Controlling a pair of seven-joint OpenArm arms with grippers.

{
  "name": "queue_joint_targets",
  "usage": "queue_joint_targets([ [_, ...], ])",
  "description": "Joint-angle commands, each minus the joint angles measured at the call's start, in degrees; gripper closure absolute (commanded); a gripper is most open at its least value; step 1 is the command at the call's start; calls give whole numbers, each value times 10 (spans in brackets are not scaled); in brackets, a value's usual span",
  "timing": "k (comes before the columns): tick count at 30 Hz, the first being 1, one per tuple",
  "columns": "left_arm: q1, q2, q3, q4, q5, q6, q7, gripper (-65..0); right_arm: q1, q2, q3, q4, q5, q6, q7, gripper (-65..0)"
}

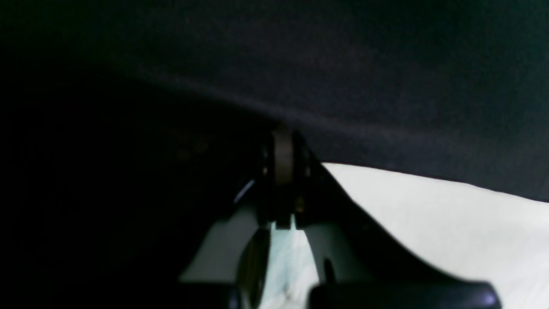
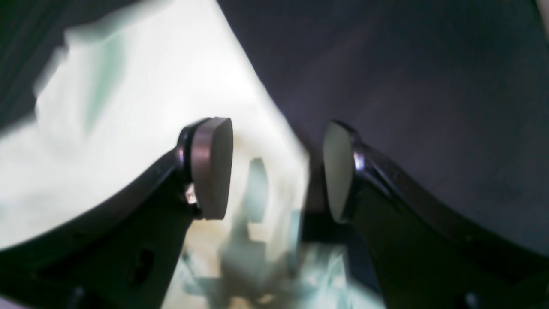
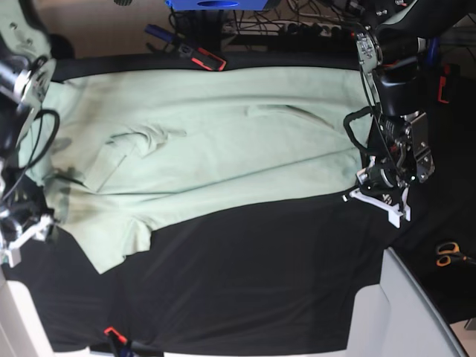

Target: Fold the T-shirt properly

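The pale mint-green T-shirt (image 3: 216, 149) lies spread flat on the black tablecloth (image 3: 260, 275), with its collar toward the base view's left and its hem toward the right. My left gripper (image 1: 283, 161) sits at the near hem corner (image 3: 357, 192), its pads pressed together on the shirt's edge (image 1: 429, 214). Pale cloth shows between the finger bases. My right gripper (image 2: 274, 171) stands open near the shirt's shoulder. The fabric edge (image 2: 128, 107) runs between its two pads, which do not touch it.
Orange-handled scissors (image 3: 447, 254) lie at the right edge. A red-and-black tool (image 3: 202, 56) and cables lie behind the shirt's far side. A grey-white surface (image 3: 405, 305) meets the tablecloth at the near right. A sleeve (image 3: 119, 242) juts toward the front.
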Motion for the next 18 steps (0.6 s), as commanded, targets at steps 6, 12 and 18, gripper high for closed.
queue_joint_targets([
  [6,12,1,1,23,1,1,25,0,111,46,-1,-163,2,4,53,-470],
  [12,20,0,1,24,1,1,25,0,151,51,-91,-296,4,-17,119,-483],
  [18,21,0,1,24,1,1,25,0,140,43,-99,-323,6,-66,148,-483],
])
